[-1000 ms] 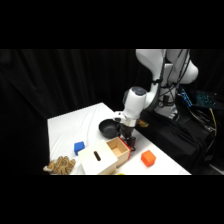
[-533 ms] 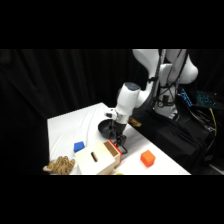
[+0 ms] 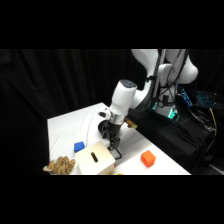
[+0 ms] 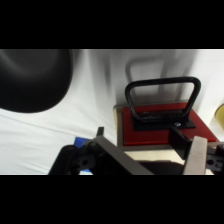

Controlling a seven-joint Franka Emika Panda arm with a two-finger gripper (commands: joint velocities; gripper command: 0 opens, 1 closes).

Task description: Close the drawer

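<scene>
The pale wooden box (image 3: pixel 95 159) with a dark top slot sits at the table's front. Its drawer looks pushed in, with only the front showing. In the wrist view the drawer (image 4: pixel 157 127) is a red front panel with a black wire handle (image 4: pixel 161 94) standing out from it. My gripper (image 3: pixel 115 146) hangs right at the box's right end, against the drawer front. Its fingers (image 4: pixel 196 154) are in front of the red panel, by its handle. The gripper (image 4: pixel 140 139) is open and holds nothing.
A black bowl (image 3: pixel 103 128) (image 4: pixel 30 80) stands just behind the gripper. An orange block (image 3: pixel 147 158) lies to the right. A blue block (image 3: pixel 78 146) and a tan bundle (image 3: pixel 60 165) lie to the left of the box. The table's front edge is close to the box.
The gripper has moved up and left toward the box. The drawer, pulled out a second ago, has slid into the box.
</scene>
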